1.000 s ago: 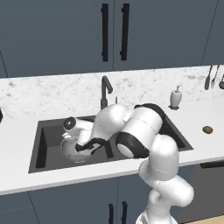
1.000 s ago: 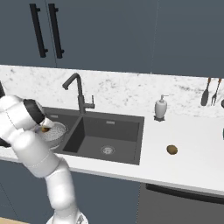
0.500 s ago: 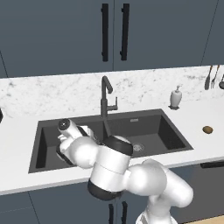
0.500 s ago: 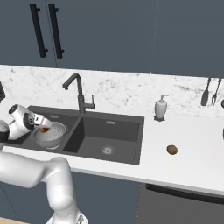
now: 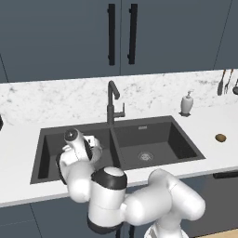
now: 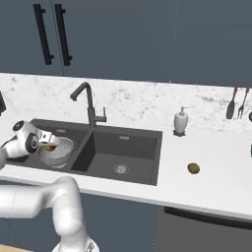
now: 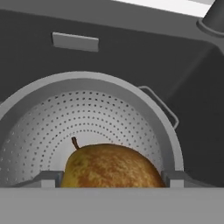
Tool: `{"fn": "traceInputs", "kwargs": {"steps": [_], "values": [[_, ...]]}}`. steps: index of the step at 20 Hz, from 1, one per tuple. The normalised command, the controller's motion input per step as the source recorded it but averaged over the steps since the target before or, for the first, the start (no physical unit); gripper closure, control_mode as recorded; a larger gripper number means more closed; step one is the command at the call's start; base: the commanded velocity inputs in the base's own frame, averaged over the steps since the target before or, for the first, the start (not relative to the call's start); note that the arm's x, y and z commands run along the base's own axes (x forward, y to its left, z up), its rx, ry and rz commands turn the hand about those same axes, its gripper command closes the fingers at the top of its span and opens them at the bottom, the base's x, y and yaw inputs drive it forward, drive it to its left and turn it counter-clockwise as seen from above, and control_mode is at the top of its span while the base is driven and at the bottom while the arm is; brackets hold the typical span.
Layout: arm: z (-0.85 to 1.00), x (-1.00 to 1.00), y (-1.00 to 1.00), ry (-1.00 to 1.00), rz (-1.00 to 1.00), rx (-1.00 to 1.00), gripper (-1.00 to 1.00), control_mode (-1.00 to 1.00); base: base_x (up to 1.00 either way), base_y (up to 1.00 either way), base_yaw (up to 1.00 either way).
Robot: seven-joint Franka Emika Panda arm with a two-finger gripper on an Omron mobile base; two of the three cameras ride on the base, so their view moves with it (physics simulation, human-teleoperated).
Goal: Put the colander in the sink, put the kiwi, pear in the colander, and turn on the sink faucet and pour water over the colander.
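Note:
The silver perforated colander (image 7: 131,85) sits in the left basin of the dark double sink (image 6: 128,152), also seen from the right base (image 6: 61,153). My gripper (image 7: 112,177) hangs just over the bowl, shut on the golden, brown-speckled pear (image 7: 111,166), which fills the gap between the two fingers (image 7: 49,178). From the right base the pear (image 6: 49,147) shows as an orange spot at the hand (image 6: 47,142). On the counter right of the sink lies the brown kiwi (image 5: 221,137) (image 6: 193,168). The dark faucet (image 5: 111,100) (image 6: 88,103) stands behind the divider; no water is visible.
A white soap dispenser (image 5: 187,103) (image 6: 181,121) stands behind the sink's right corner. Utensils (image 6: 236,101) hang on the back wall at far right. My own bulky arm (image 5: 121,200) crosses the front of the left basin. The right basin (image 5: 153,139) holds only its drain.
The arm's elbow has swung down and toward the front of the counter. The hand stays over the colander in the left basin with the pear still between the fingers.

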Motion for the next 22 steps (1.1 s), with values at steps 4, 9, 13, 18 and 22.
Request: {"fn": "traceInputs", "kwargs": {"steps": [4, 9, 13, 18, 22], "values": [[-0.11, 0.07, 0.03, 0.00, 0.04, 0.04, 1.00, -1.00, 0.00, 0.00, 0.00], [0.00, 0.27, 0.11, 0.01, 0.02, 0.06, 1.00, -1.00, 0.00, 0.00, 0.00], [-0.07, 0.12, 0.14, 0.03, 0.01, 0.03, 1.00, -1.00, 0.00, 0.00, 0.00], [-0.17, 0.00, 0.02, 0.07, 0.00, 0.02, 1.00, -1.00, 0.00, 0.00, 0.00], [-0.17, 0.00, 0.00, 0.08, 0.00, 0.02, 1.00, -1.00, 0.00, 0.00, 0.00]]}}
